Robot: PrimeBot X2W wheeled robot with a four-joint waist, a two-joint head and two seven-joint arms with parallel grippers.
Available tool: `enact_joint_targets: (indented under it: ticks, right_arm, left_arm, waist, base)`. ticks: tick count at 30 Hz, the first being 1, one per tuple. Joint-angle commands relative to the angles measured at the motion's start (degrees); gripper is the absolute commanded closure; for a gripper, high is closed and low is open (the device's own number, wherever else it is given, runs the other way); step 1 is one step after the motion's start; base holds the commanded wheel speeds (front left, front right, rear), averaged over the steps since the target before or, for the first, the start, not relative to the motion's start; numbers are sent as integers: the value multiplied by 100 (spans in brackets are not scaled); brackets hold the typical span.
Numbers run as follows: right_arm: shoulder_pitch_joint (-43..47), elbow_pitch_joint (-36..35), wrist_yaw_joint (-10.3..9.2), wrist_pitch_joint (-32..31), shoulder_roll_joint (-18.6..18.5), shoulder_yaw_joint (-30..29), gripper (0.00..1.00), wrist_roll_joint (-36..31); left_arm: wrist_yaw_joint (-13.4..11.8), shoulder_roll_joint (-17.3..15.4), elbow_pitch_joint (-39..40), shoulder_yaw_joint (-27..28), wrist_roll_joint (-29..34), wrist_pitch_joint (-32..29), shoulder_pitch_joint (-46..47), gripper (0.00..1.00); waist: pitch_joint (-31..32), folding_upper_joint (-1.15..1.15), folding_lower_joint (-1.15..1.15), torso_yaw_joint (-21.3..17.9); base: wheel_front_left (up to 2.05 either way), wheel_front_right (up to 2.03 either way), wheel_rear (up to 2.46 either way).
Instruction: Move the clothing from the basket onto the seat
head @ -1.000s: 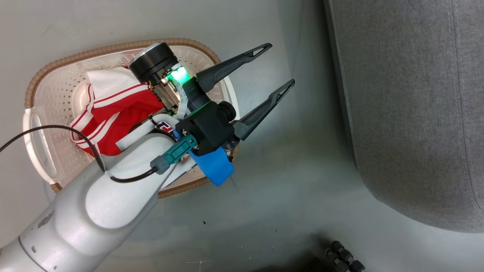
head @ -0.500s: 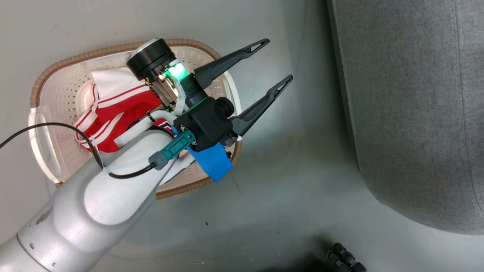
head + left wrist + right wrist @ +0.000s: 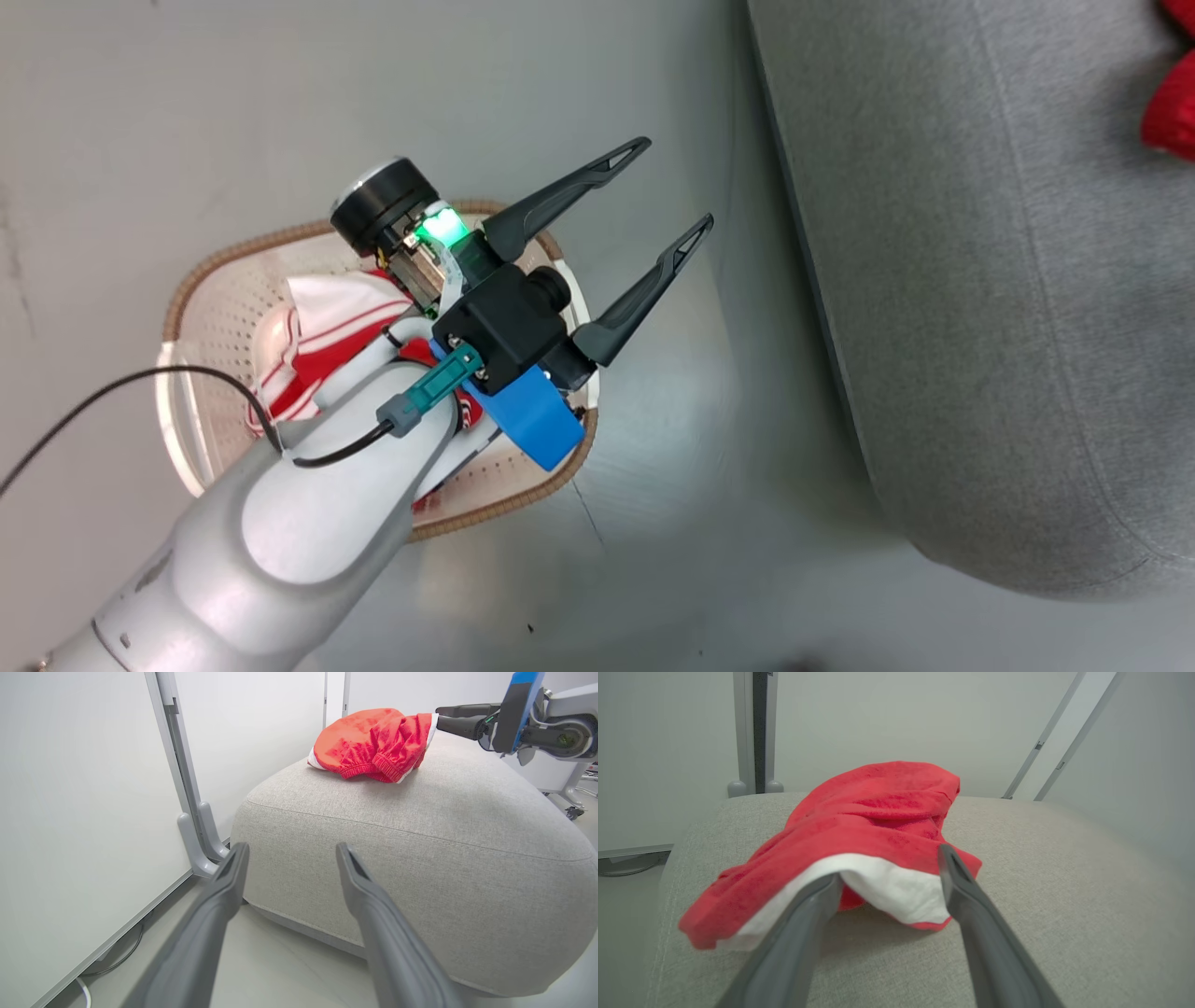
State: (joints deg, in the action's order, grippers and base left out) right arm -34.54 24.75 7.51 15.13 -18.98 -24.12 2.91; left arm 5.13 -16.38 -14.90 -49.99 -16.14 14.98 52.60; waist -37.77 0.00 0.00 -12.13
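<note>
Dark fingers of the left claw [image 3: 677, 182] are spread wide, and nothing is between them. Just below and behind this claw, the basket [image 3: 219, 327] sits on the floor [image 3: 653, 579]. The striped cloth [image 3: 327, 313], red and white, lies inside the basket. The left arm [image 3: 308, 523] and its black cable [image 3: 140, 383] hang over the basket and hide a big part of it, so some of that cloth cannot be seen.

In front of this claw there is a bit of bare floor, and then the round side of the grey seat [image 3: 420, 868]. To the claw's left stands a white wall panel [image 3: 70, 812]. Its grey post [image 3: 196, 835] is close beside the seat's corner. Far ahead and higher up, on top of the seat, lies the red cloth [image 3: 364, 742].

The right claw [image 3: 889, 863] is spread open too. The white edge of the red cloth lies between its two tips, low on the seat. I cannot tell if the tips touch the cloth. The cloth sits in a soft heap just ahead of this claw and blocks the middle of the seat top. Past the heap the seat goes on, with more pale panels behind it.
</note>
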Motion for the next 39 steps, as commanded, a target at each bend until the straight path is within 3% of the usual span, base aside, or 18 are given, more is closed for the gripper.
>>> enact_joint_targets:
  ticks: [1, 18, 30, 39]
  right_arm:
    - [273, -140, -4, 3, 26, 123, 0, 29]
    - [1579, -1369, -4, 3, 534, 1385, 0, -8]
    - [2114, -1481, -4, 3, 859, 2292, 0, 106]
    - [2663, -1424, -4, 4, 1052, 2562, 0, 221]
  left_arm:
    - [-39, 17, 19, 104, -45, 26, -193, 0]
    - [-299, 287, 22, 1634, -170, 24, -1743, 0]
    - [-419, 502, -13, 2925, 36, 24, -2893, 0]
    - [-317, 663, -15, 3477, 283, 25, -3692, 0]
  waist:
    - [457, 0, 0, 45]
    - [2172, 0, 0, 719]
    - [3135, 0, 0, 1344]
    - [3603, 0, 0, 1616]
  base:
    - [0, 0, 0]
    - [0, 0, 0]
    - [0, 0, 0]
    - [0, 0, 0]
